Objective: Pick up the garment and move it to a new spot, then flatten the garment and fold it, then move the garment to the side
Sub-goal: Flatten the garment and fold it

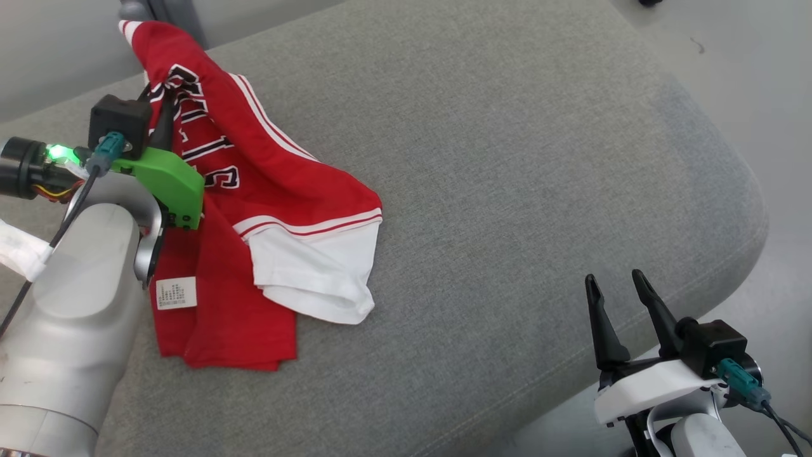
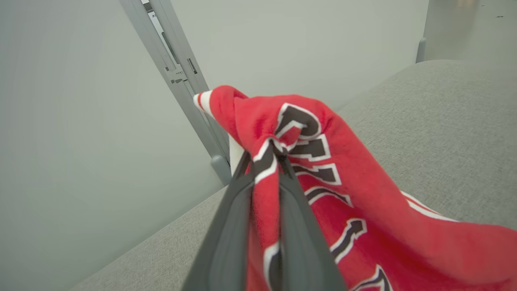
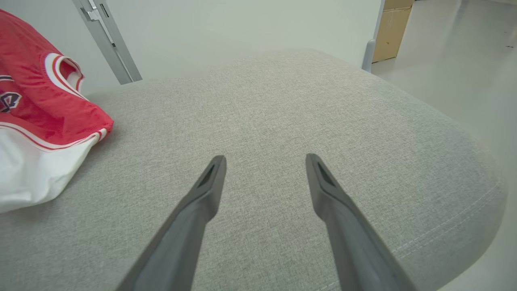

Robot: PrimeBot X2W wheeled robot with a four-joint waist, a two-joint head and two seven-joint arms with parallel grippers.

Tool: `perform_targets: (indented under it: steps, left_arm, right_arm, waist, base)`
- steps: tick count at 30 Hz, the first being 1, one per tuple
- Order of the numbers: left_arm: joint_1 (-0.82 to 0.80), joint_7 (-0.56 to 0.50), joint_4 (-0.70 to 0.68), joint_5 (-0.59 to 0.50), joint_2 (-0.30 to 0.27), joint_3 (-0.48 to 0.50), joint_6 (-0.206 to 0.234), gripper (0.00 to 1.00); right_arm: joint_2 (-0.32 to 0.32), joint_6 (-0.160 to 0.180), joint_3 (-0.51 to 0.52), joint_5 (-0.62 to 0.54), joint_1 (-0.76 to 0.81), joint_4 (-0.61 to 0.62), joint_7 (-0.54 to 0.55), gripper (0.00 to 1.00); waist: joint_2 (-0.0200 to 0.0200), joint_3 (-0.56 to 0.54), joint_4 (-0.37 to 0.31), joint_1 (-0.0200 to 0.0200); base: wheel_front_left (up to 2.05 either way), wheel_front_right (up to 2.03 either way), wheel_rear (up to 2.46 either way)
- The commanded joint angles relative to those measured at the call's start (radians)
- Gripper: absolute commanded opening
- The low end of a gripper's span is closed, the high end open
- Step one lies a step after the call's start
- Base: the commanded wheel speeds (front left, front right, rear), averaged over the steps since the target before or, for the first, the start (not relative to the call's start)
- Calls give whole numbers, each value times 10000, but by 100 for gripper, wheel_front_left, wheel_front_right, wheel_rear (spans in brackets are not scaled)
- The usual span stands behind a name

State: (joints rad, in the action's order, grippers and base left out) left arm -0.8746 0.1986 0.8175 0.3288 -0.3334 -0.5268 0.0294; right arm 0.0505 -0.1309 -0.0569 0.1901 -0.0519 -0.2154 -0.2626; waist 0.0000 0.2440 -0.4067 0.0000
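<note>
The garment [image 1: 266, 190] is a red jersey with black-and-white lettering, white trim and a white sleeve. It hangs from its upper part and drapes down onto the grey cushion at the left. My left gripper [image 1: 166, 95] is shut on a bunch of the red fabric [image 2: 264, 161] near the lettering, holding it up above the cushion's back left edge. My right gripper [image 1: 614, 282] stands open at the lower right, over the cushion's front right edge, with nothing between its fingers [image 3: 210, 182]. The garment's sleeve [image 3: 36, 161] lies to its left.
The grey upholstered cushion [image 1: 507, 158] has rounded edges, with pale floor beyond its right side. A grey metal post [image 2: 177, 76] stands against the white wall behind the cushion. A cardboard box [image 3: 394, 28] sits on the floor far behind.
</note>
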Motion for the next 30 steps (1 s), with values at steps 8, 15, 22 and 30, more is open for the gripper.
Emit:
perform_targets:
  steps: [8,15,22,30]
  left_arm:
    - [-382,596,1344,712,623,468,-437,100]
    - [561,662,571,1633,1331,1453,-739,100]
    - [2892,656,-442,2100,1276,2092,-722,100]
    - [5172,578,-1312,2664,1346,2402,-531,100]
  right_arm:
    - [0,3,76,56,-163,-34,-34,100]
    - [8,3,296,-52,84,-145,-32,100]
    - [10,3,445,-126,585,-317,-34,100]
    - [10,3,520,-244,943,-283,-32,100]
  waist:
    - [0,293,-30,0]
    - [0,-382,784,0]
    - [0,-1281,1455,0]
    - [0,-1562,1914,0]
  base:
    - [0,0,0]
    - [0,0,0]
    - [0,0,0]
    - [0,0,0]
